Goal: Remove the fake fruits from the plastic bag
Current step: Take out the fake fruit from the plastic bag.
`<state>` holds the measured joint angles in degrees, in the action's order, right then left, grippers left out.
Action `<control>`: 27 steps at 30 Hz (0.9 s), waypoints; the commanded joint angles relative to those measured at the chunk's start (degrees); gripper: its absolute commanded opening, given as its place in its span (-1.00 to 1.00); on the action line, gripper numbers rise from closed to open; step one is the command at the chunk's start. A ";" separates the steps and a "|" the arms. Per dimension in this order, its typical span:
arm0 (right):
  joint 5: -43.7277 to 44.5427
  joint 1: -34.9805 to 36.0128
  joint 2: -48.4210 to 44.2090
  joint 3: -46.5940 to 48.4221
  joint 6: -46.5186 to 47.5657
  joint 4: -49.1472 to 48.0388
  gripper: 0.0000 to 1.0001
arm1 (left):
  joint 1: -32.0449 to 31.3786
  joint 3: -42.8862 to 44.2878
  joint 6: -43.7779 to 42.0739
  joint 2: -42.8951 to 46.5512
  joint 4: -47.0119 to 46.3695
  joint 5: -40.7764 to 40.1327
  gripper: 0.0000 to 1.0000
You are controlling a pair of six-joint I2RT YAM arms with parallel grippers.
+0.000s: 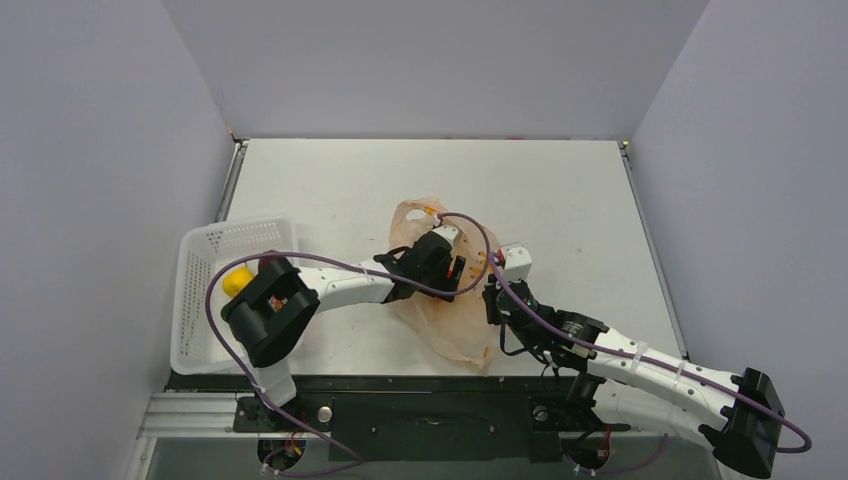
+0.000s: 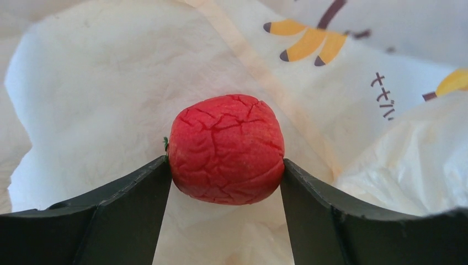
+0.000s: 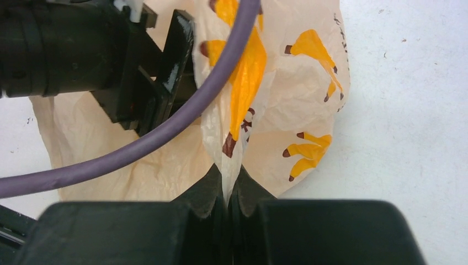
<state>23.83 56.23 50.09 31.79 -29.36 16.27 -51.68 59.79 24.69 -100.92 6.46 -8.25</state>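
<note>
The peach-orange plastic bag (image 1: 455, 325) lies crumpled at the table's middle. My left gripper (image 1: 455, 268) reaches into its mouth. In the left wrist view it (image 2: 226, 165) is closing on a bright red, wrinkled fake fruit (image 2: 226, 149), with bag film (image 2: 99, 94) all around. My right gripper (image 1: 490, 295) is at the bag's right edge. In the right wrist view it (image 3: 227, 185) is shut on a pinched fold of the bag (image 3: 232, 138) with yellow-orange marks. The other red fruits are hidden.
A white mesh basket (image 1: 205, 300) stands at the left table edge with a yellow object (image 1: 237, 280) in it. A purple cable (image 3: 165, 132) crosses the right wrist view, next to the left arm's black wrist (image 3: 83, 49).
</note>
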 commanded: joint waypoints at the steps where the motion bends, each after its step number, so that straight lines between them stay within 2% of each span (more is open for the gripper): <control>1: 1.29 -0.38 -0.55 0.17 0.60 -2.41 -1.00 | 0.59 3.99 -1.29 -3.72 -0.26 0.82 0.25; 5: 0.69 -0.42 0.84 0.93 1.70 -1.59 -1.00 | 0.51 3.44 -0.70 -2.27 -0.06 0.86 -0.02; 8: 0.59 -0.49 1.72 1.55 2.71 -0.71 -1.00 | 0.53 2.26 -0.29 0.38 0.39 0.74 -0.10; 12: 1.47 -0.52 1.76 1.61 2.85 -0.68 -1.00 | 0.58 1.73 0.19 4.69 3.03 0.44 -0.55; 16: 3.14 -0.70 1.70 1.57 1.97 -0.92 -1.00 | 0.64 -1.15 2.37 10.16 2.67 2.07 -0.79; 22: 5.85 -0.93 3.01 1.68 0.07 -0.46 -1.00 | 2.67 -6.02 4.94 20.72 0.99 10.31 -1.00; 27: 6.44 -1.30 4.31 1.88 -0.43 -0.45 -1.00 | 6.38 -10.79 6.63 30.01 0.11 18.46 -1.00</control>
<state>27.66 55.46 53.43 31.81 -28.64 16.47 -48.14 51.46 29.23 -77.93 9.32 1.98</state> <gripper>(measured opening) 0.003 0.593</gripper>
